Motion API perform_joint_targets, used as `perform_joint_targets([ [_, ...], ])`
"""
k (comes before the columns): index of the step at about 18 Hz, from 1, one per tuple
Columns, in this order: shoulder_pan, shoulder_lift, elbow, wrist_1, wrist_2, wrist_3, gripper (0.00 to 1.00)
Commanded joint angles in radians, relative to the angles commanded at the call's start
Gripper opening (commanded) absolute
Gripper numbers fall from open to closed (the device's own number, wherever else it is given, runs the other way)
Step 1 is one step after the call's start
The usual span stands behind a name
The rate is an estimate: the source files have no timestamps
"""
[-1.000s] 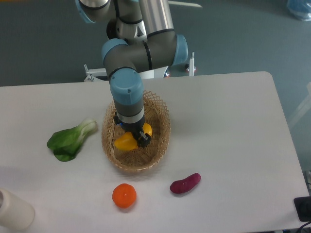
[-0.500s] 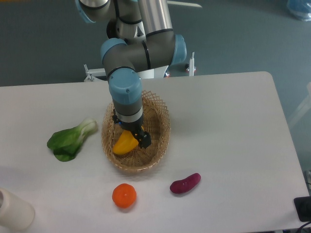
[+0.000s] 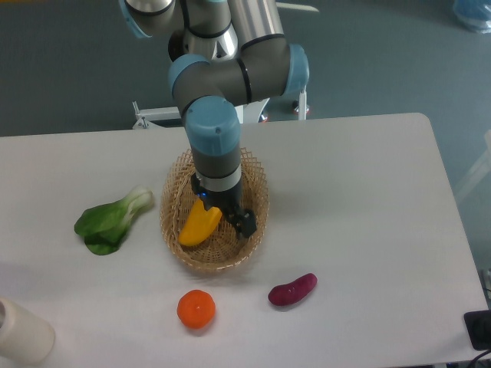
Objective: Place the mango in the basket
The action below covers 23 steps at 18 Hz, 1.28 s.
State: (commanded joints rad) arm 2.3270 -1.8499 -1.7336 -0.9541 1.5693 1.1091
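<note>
The two-finger gripper [image 3: 228,217] rises above the large oval tan wicker basket [image 3: 255,188], jaws apparently parted, with the smooth yellow-orange mango [image 3: 199,224] lying there.

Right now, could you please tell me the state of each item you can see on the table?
mango: lying tilted inside the basket
basket: upright, holding the mango
end effector: over the basket; grip unclear
bok choy: on the table
orange: on the table
purple sweet potato: on the table

We see an arm [image 3: 222,84] of grey metal tubes with light blue joint caps, ending in a black gripper [image 3: 226,216].
</note>
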Motion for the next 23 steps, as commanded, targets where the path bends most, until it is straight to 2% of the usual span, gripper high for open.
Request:
perform_joint_targets([
  [10, 0.141, -0.129, 0.192, -0.002, 0.003, 0.044, 1.0],
  [23, 0.377, -0.155, 0.181, -0.002, -0.031, 0.325, 1.0],
])
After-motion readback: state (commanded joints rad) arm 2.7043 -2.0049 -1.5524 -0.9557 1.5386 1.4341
